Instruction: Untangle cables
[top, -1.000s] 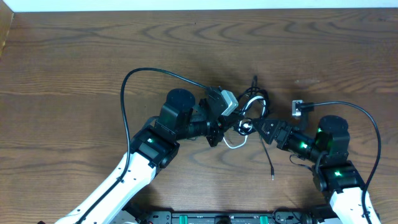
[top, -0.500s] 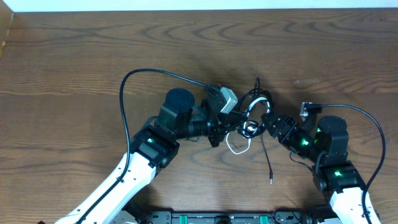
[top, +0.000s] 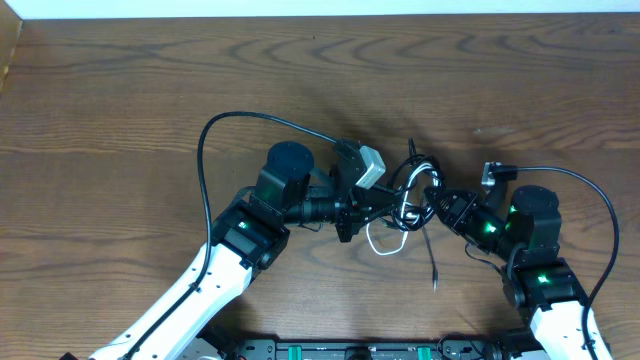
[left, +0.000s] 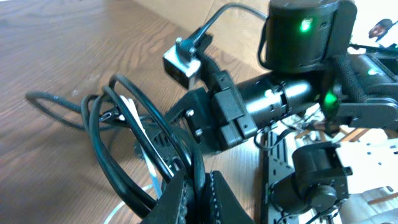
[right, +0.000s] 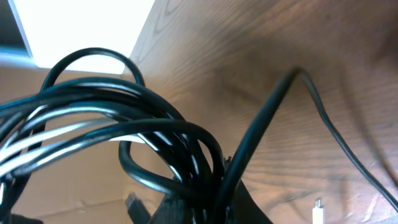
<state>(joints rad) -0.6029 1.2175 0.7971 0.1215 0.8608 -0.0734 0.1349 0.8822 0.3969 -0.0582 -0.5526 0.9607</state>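
Note:
The cables (top: 412, 185) form a tangled bunch of black loops with one white cord (top: 384, 243), lifted between the two arms at the table's middle. My left gripper (top: 388, 207) comes in from the left and is shut on a black cord; the left wrist view shows that cord pinched between the jaws of the left gripper (left: 200, 182). From the right, my right gripper (top: 432, 206) is shut on the same bunch. In the right wrist view black cords (right: 143, 130) run down into the right gripper (right: 217, 200). One black tail (top: 433, 268) hangs down toward the table.
The wooden table (top: 120, 90) lies under everything. The left arm's thick black wire (top: 215, 130) arcs above its wrist. The right arm's wire (top: 590, 195) and wrist camera (top: 492, 173) sit close to the bunch. A white plug (right: 318, 211) hangs above the table.
The right gripper has gone from open to shut on the cable bunch. The bunch and the left gripper have shifted slightly right, and the white loop has moved with them.

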